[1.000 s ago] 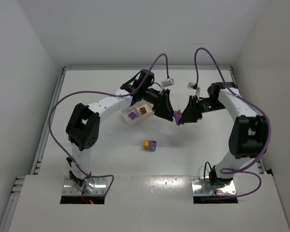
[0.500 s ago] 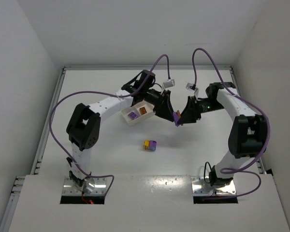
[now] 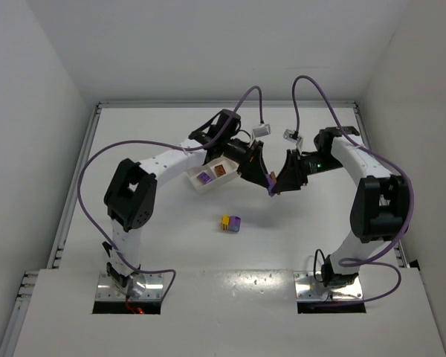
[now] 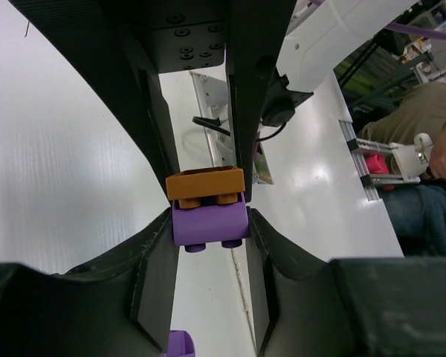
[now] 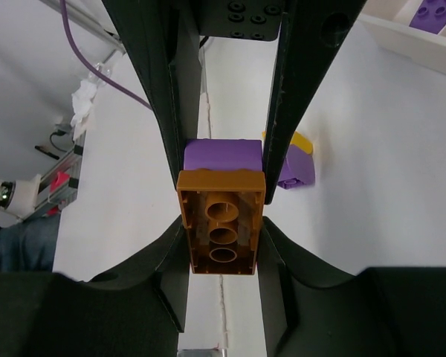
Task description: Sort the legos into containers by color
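A purple brick (image 3: 270, 184) and an orange brick stacked on it hang above the table between my two grippers. My left gripper (image 4: 208, 223) is shut on the purple brick (image 4: 208, 224). My right gripper (image 5: 221, 223) is shut on the orange brick (image 5: 221, 223), whose hollow underside faces that camera. In the top view the left gripper (image 3: 262, 175) and right gripper (image 3: 280, 183) meet tip to tip just right of the white tray (image 3: 195, 184). The tray holds a purple brick (image 3: 204, 178) and an orange brick (image 3: 218, 171). A yellow and purple stack (image 3: 231, 223) lies on the table in front.
The left arm covers the tray's far end. In the right wrist view the tray's wall (image 5: 416, 44) shows at the top right, and the yellow and purple stack (image 5: 293, 160) lies beyond the fingers. Purple cables arch over both arms.
Both grippers, now joined by the stacked bricks, have drifted slightly toward each other. The tray and the stack on the table have not moved.
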